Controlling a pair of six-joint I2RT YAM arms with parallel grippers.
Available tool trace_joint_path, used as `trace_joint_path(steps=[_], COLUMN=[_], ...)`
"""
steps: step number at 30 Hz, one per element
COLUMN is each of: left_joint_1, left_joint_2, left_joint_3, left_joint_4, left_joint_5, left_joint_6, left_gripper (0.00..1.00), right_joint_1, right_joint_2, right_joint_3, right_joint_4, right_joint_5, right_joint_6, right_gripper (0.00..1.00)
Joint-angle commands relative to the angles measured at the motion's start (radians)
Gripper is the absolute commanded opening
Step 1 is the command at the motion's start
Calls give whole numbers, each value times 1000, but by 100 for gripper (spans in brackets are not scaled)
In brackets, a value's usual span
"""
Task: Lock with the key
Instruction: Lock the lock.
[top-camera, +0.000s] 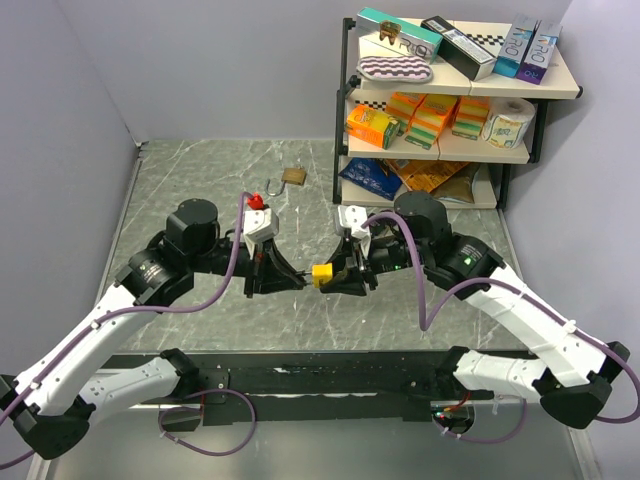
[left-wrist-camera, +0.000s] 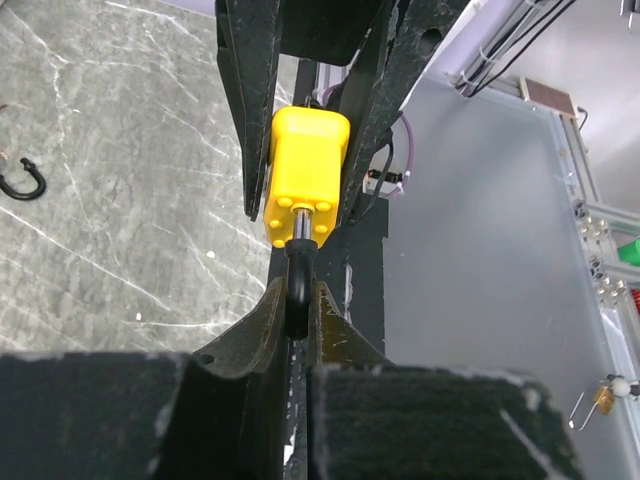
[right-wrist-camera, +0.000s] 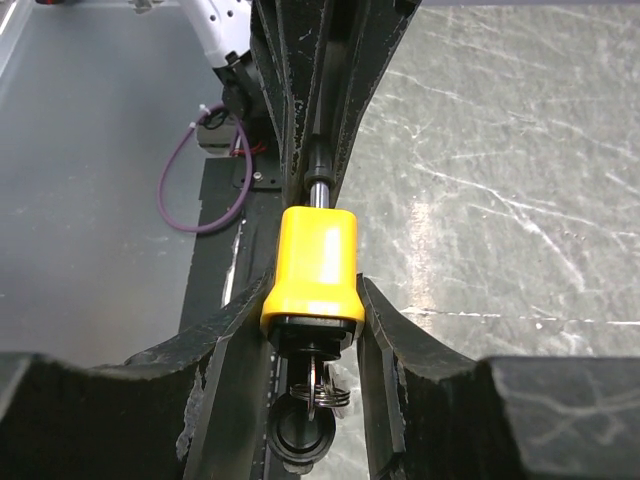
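Observation:
A yellow padlock (top-camera: 322, 272) hangs above the table between my two grippers. My left gripper (top-camera: 300, 280) is shut on its black shackle (left-wrist-camera: 298, 290), which is pinched between the fingertips in the left wrist view. The lock's yellow body (left-wrist-camera: 308, 175) points away from that gripper. My right gripper (right-wrist-camera: 313, 285) has both fingers pressed against the sides of the yellow body (right-wrist-camera: 318, 265). A key (right-wrist-camera: 320, 385) on a wire ring sticks out of the lock's bottom end between the right fingers, and a black round cap (right-wrist-camera: 300, 440) dangles below it.
A brass padlock (top-camera: 293, 175) and a red padlock (top-camera: 257, 201) lie on the marble table behind the arms. A shelf unit (top-camera: 450, 90) with boxes and packets stands at the back right. The brass padlock's shackle is open.

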Motion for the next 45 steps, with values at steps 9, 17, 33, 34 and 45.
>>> trace_joint_path(steps=[9, 17, 33, 34, 45], left_joint_1=[-88, -94, -128, -116, 131], left_joint_2=[47, 34, 62, 47, -55], left_joint_3=[-35, -62, -54, -57, -91], left_joint_4=[340, 384, 400, 380, 79], left_joint_5=[-47, -141, -124, -114, 52], left_joint_6=[-139, -118, -156, -146, 106], left_gripper=[1, 1, 1, 1, 1], right_joint_1=[22, 22, 16, 8, -179], right_joint_2=[60, 66, 134, 126, 57], right_joint_3=[82, 67, 106, 108, 126], right_joint_4=[131, 177, 176, 162, -51], right_joint_5=[-147, -205, -209, -204, -141], right_joint_6=[82, 154, 165, 157, 71], right_gripper=[0, 0, 0, 0, 89])
